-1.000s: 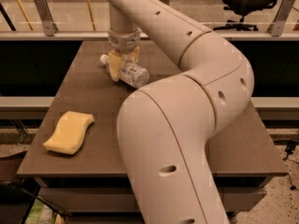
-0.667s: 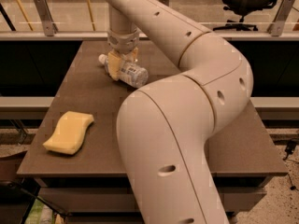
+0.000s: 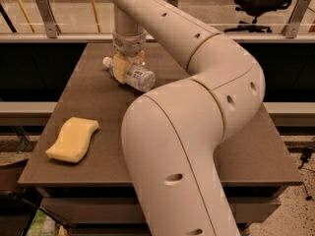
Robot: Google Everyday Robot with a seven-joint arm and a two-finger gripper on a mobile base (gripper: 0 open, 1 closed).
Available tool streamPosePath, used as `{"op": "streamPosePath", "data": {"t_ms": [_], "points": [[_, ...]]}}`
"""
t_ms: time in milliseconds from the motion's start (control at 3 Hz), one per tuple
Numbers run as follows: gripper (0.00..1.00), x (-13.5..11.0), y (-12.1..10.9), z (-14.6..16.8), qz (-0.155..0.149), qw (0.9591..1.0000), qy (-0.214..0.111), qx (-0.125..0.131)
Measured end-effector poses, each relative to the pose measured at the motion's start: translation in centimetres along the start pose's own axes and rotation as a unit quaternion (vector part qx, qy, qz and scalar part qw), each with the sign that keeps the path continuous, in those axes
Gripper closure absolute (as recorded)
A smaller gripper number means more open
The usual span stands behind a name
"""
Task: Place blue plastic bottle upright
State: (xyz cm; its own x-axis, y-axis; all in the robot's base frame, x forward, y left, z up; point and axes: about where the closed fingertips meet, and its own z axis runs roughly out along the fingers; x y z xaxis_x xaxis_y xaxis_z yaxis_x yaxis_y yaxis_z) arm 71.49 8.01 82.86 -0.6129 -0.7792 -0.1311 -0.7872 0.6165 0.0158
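Observation:
The blue plastic bottle (image 3: 134,75) is clear and ribbed, with a white cap and a pale label. It lies on its side near the far left of the brown table (image 3: 93,107), cap pointing left. My gripper (image 3: 126,68) reaches down from the arm above and sits right over the bottle's middle. Its yellowish fingers (image 3: 119,68) straddle the bottle's body.
A yellow sponge (image 3: 73,138) lies at the table's front left. My large arm (image 3: 197,112) covers the table's middle and right. A railing and an office chair (image 3: 261,1) stand behind the table.

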Motion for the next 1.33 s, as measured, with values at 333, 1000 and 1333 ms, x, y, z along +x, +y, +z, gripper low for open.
{"op": "streamPosePath", "data": {"t_ms": [333, 1000, 1333], "points": [[1.0, 0.0, -0.3, -0.6, 0.0, 0.9998, -0.022, 0.003], [1.0, 1.3, -1.0, -4.0, -0.028, 0.9931, -0.114, 0.005], [1.0, 2.0, -1.3, -5.9, -0.042, 0.9873, -0.153, 0.011]]}}
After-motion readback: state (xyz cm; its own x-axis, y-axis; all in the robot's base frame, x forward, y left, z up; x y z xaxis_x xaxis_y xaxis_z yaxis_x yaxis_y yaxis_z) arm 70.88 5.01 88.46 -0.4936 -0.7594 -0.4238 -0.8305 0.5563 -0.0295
